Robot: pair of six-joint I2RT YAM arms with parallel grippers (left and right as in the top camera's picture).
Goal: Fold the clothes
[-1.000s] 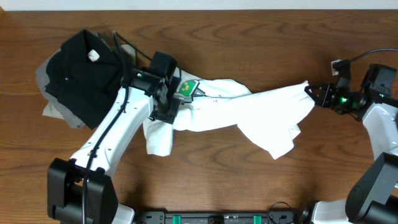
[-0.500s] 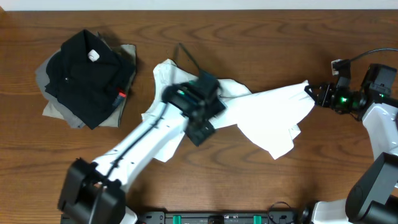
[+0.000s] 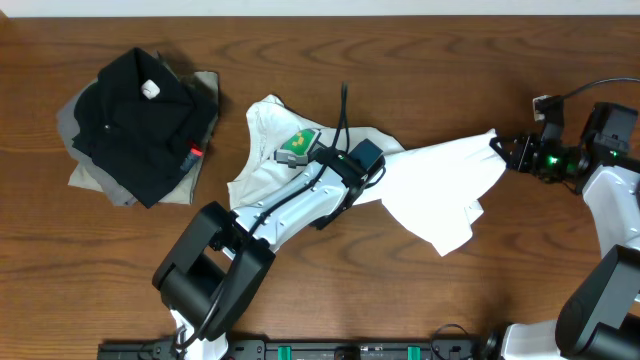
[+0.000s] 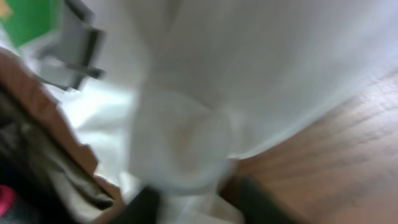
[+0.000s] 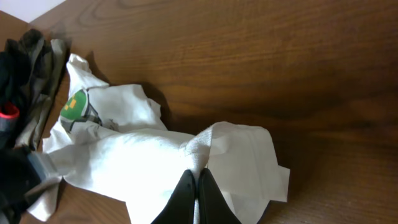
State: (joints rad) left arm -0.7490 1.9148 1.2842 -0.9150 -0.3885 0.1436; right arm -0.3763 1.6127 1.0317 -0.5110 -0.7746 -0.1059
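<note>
The clothes, a white T-shirt (image 3: 440,175) with a green-and-grey print (image 3: 298,145), lie stretched across the middle of the table. My right gripper (image 3: 503,150) is shut on the shirt's right tip; in the right wrist view its black fingers (image 5: 198,186) pinch a fold of the shirt (image 5: 124,162). My left gripper (image 3: 372,165) is down on the shirt's middle, just right of the print. The left wrist view is blurred, but a rounded bunch of the white cloth (image 4: 180,149) stands between the dark fingers, and my left gripper (image 4: 202,199) is closing on it.
A black folded garment (image 3: 140,115) with a white tag lies on a grey folded garment (image 3: 100,180) at the table's far left. The left arm (image 3: 280,215) slants over the shirt's left half. Bare wood lies in front of and behind the shirt.
My left arm has swung right, from the shirt's left part to its middle, uncovering the print. Its jaws are closing in on cloth. The right gripper has not moved.
</note>
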